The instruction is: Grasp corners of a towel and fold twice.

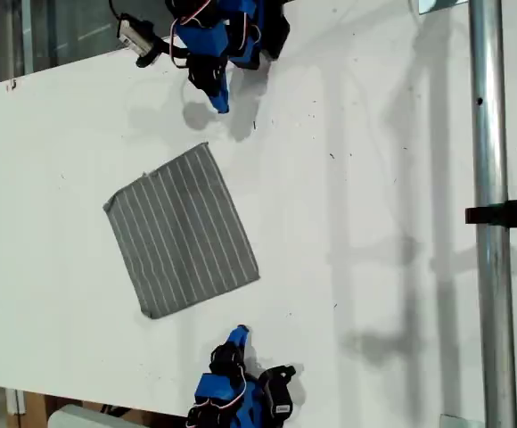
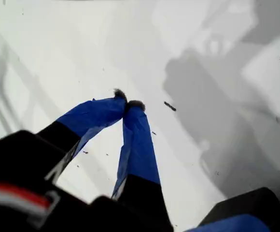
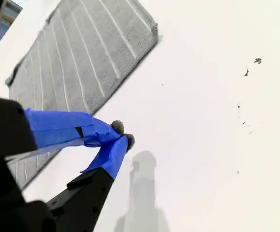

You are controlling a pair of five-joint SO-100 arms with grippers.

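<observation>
Grey towel flat on table, midway between the arms | my first gripper clenched, empty | my second gripper clenched, empty, just beside towel edge | advice: release jaws before descending, pinch matching corners (both layers if doubled), lift together.

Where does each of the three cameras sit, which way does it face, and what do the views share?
Exterior view: overhead, looking straight down on the white table and the flat towel; one blue arm at this view's top edge, another arm at its bottom edge.
First wrist view: rides my first tool, jaws shut, facing bare table and shadows.
Second wrist view: rides my second tool, jaws shut, facing a towel corner.
Shared: the exterior and second wrist views show the towel; all show the table.
</observation>
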